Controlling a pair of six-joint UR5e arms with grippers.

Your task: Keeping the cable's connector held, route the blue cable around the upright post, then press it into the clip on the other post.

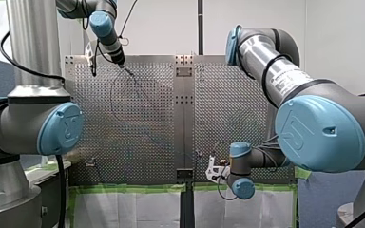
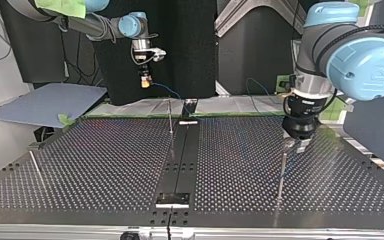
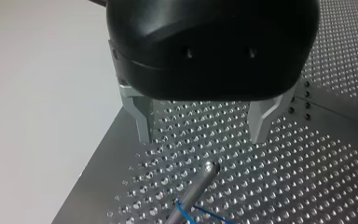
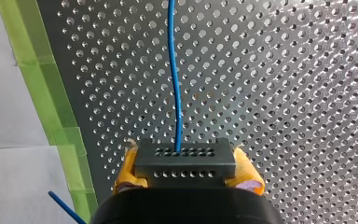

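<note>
Gripping the dark connector (image 4: 184, 163) between closed yellow-padded fingers (image 4: 249, 177), the right gripper (image 2: 144, 82) is holding it above the far edge of the perforated counter (image 2: 105, 165) in the top view. The blue cable (image 4: 174, 70) is running straight out of the connector, away from that gripper and over the holes. The left gripper (image 3: 201, 139) is hovering with its metal fingers (image 3: 140, 119) spread wide and gripping nothing. An upright post (image 3: 198, 182) is standing just ahead of the gap between them, its rounded tip pointing up toward the palm, so its long axis is lying roughly along the gripper's line of approach. Lower on the shaft the cable is crossing the post and touching it, though whether it is passing fully around cannot be told. Judging by position, the left arm is the nearer one to this stretch of cable, while the right arm is well apart from it. A second slim post (image 2: 170, 120) is standing by the counter's middle strip, and no clip on it can be made out.
</note>
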